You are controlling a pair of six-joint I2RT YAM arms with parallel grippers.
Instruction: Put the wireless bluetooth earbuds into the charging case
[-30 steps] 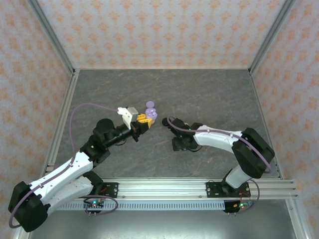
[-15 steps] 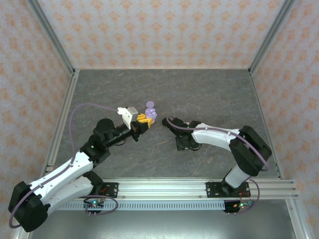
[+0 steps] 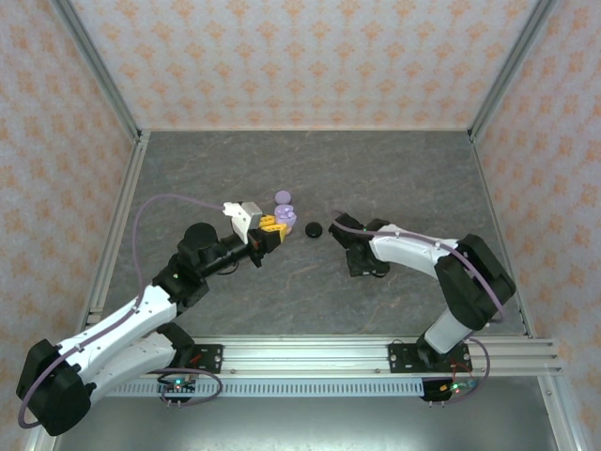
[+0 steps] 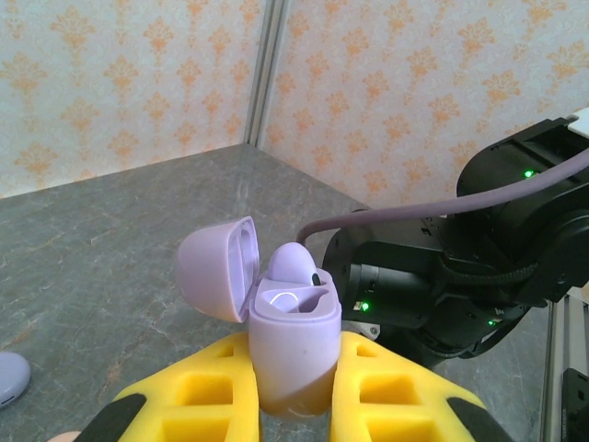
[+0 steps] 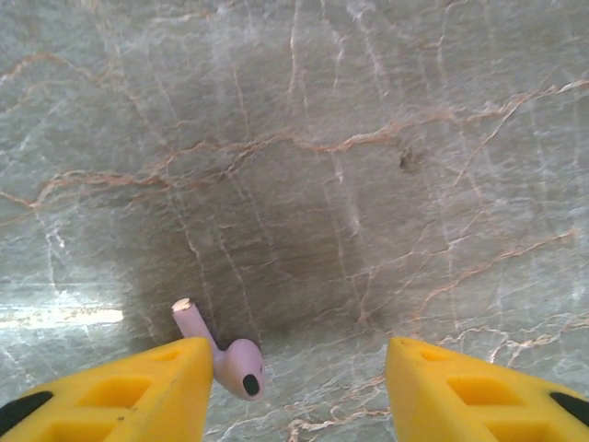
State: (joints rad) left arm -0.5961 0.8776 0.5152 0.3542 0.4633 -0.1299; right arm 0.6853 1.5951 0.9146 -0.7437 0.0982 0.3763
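The grey counter [image 3: 404, 178] is carrying everything near its middle. The left fingers [image 4: 207, 391] are pinching a lavender case [image 4: 293, 354] with its lid swung open. The right fingers [image 5: 460, 391] are standing spread over the counter, gripping nothing. A black disc [image 3: 315, 229] is sitting between the two arms. A pale earbud [image 5: 241, 366] is lying on the counter just beside one right finger.

The bottom of the purple case [image 4: 293, 359] shows between the left jaws and ends above the picture's edge. A pale round thing [image 4: 9, 378] is half cut off at the left. From above, the black dot [image 3: 315, 229] is too small to name.
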